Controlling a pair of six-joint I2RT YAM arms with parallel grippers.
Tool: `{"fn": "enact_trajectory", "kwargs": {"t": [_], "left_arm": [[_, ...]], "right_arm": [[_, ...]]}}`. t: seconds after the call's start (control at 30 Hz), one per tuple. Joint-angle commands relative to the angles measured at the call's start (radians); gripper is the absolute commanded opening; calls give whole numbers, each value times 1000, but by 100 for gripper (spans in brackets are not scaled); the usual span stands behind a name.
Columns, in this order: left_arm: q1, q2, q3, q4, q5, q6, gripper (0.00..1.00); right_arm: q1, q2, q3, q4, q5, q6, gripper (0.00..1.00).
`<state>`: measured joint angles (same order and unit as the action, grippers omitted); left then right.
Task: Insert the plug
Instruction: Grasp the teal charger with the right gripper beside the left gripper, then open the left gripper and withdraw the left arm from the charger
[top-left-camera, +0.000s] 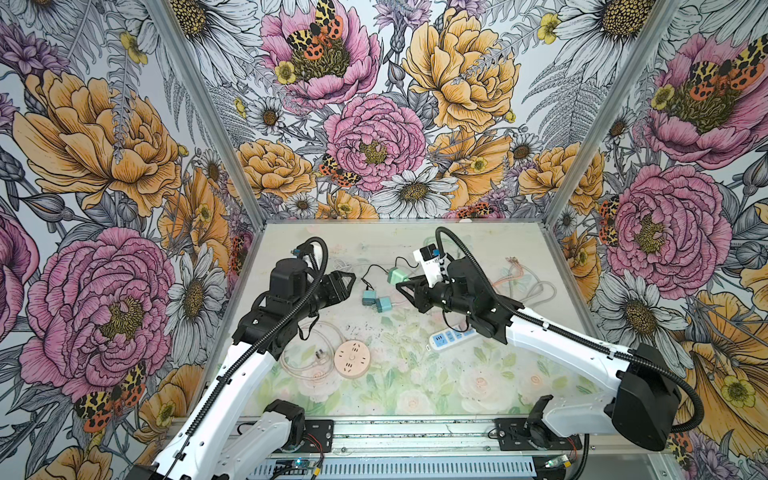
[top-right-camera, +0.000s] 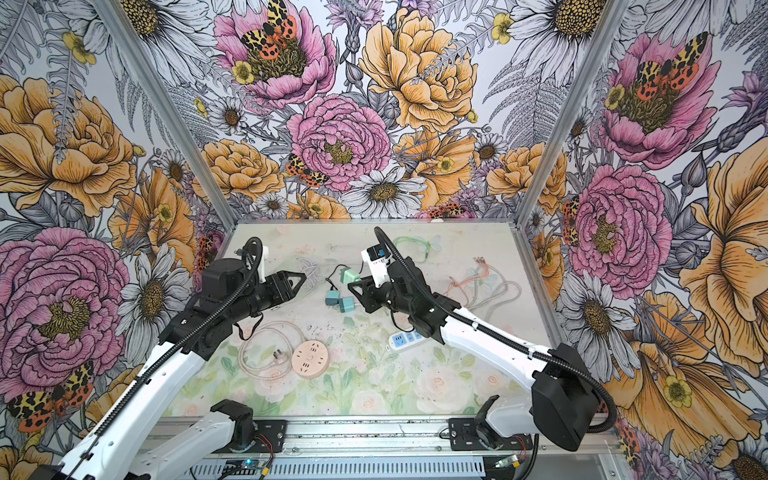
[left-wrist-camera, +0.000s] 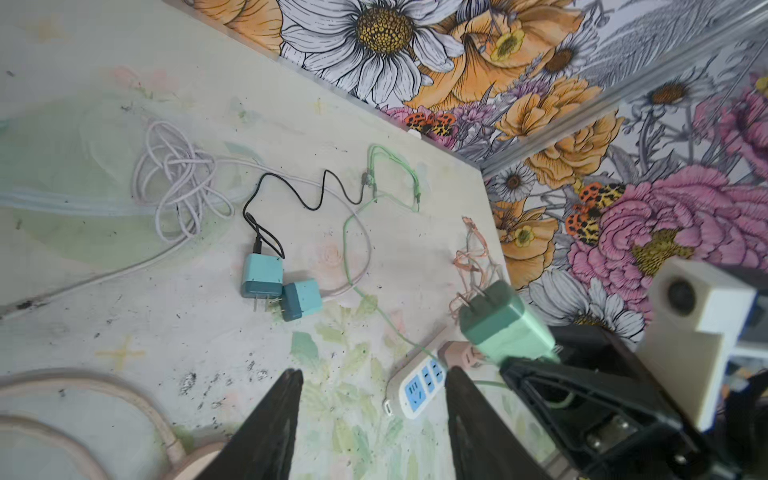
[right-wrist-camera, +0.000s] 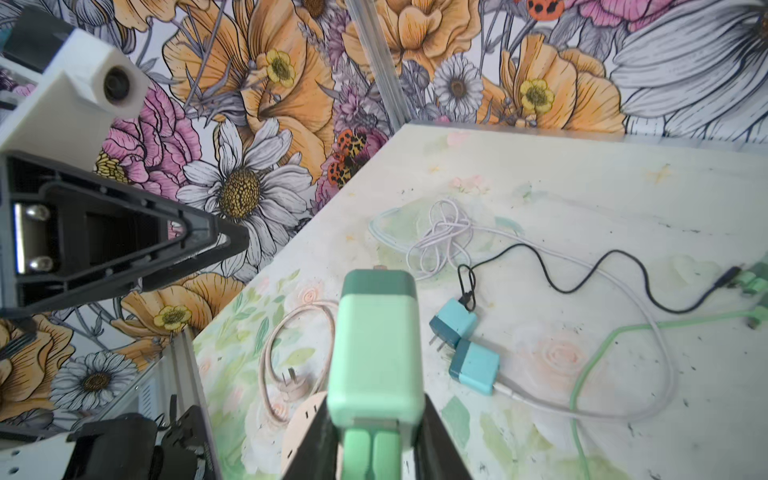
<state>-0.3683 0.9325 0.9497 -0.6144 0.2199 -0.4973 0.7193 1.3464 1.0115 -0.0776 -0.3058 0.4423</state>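
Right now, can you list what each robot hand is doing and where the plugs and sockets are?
Left hand: open, empty, above the table
Right hand: shut on the green plug, held off the table
Blue plugs: two, lying touching, between the hands
White power strip: flat, partly under the right arm
Round pink socket: flat, by the left arm
Green plug inserted: not yet

The left gripper (top-left-camera: 351, 277) hovered left of the blue chargers (top-left-camera: 369, 297), jaws apart. The right gripper (top-left-camera: 400, 286), opposite, clamped a green charger (top-left-camera: 396, 275).
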Motion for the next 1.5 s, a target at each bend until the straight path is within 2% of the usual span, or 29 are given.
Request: {"fn": "enact_trajectory", "kwargs": {"t": [0.0,0.1,0.2,0.3,0.47,0.6,1.07,1.47], "left_arm": [[-122,11,20,-99,-103,267,58],[-289,15,37,-111,-236,418,58],[-421,29,40,-111,-375,537,58],[-485,60,36,-110,-459,636,59],[-532,131,26,-101,-500,785,59],[-582,176,46,-60,-517,858,59],[-595,223,94,65,-370,1051,60],[-566,322,167,67,-260,1123,60]], "right_arm": [[-52,-11,48,-185,-221,-2,12],[-111,-6,57,-199,-337,56,11],[-156,-3,63,-232,-376,90,9],[-172,-4,73,-293,-380,90,8],[-178,-19,63,-343,-420,95,8],[-177,-38,43,-359,-457,98,8],[-166,-75,-13,-374,-496,113,5],[-142,-76,-1,-378,-510,107,4]]}}
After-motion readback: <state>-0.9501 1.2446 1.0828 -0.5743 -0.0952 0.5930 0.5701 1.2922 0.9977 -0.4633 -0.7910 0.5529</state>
